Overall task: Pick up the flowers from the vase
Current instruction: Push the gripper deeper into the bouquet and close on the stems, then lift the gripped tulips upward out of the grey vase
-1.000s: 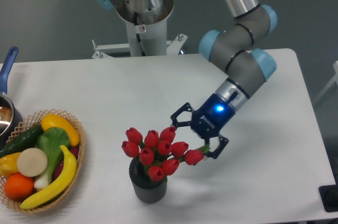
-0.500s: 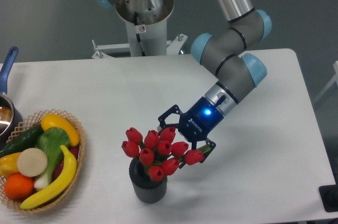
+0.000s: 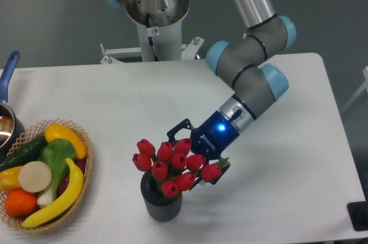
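I have moved the gripper (image 3: 188, 153) leftward and a little lower over the last second, and it now reaches into the right side of the flowers (image 3: 172, 165). A second ago it hung just to the right of the bunch with both fingers spread beside the outermost bud; now its upper finger lies behind the top buds and its lower finger sits under the bud at the right edge. The jaws are wide apart and I see no sign of them closing on anything yet.

The flowers are a cluster of red tulip buds standing in the vase (image 3: 161, 204), a small dark ribbed pot near the front edge of the white desk (image 3: 144, 100). The bunch and the pot look unmoved across the three moments; the buds keep the same arrangement.

To the far left sits a wicker basket (image 3: 86, 166) filled with fruit and vegetables, well apart from the arm.

My reading is that the approach is nearly finished and the grasp comes next. The fingers reach in beneath the buds, around the stems, but closing here may catch only a few blooms or tilt the pot.
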`<act>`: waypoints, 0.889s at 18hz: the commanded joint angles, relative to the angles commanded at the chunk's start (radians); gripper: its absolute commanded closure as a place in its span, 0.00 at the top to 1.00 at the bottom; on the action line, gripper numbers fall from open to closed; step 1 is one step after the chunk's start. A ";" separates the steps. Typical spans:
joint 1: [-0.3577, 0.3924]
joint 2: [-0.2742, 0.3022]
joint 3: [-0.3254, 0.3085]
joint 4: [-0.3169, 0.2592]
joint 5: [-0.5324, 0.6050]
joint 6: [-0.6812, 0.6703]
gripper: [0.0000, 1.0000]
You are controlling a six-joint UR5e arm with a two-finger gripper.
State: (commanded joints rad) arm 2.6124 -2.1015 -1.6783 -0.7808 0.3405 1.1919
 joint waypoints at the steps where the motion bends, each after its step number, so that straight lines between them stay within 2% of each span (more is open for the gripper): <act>1: -0.005 -0.002 0.008 0.000 0.000 0.000 1.00; 2: -0.008 0.000 0.011 0.000 0.000 0.000 1.00; 4: -0.008 0.000 0.011 0.000 0.002 0.000 0.87; 7: -0.008 0.003 0.011 0.000 0.002 0.000 0.60; 8: -0.006 0.005 0.011 0.000 0.002 0.000 0.46; 10: -0.006 0.008 0.011 0.000 0.002 0.000 0.25; 12: -0.005 0.008 0.011 0.000 0.002 0.002 0.13; 16: 0.005 0.008 0.012 0.002 0.002 0.006 0.05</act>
State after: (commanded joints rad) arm 2.6170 -2.0939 -1.6659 -0.7793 0.3421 1.1980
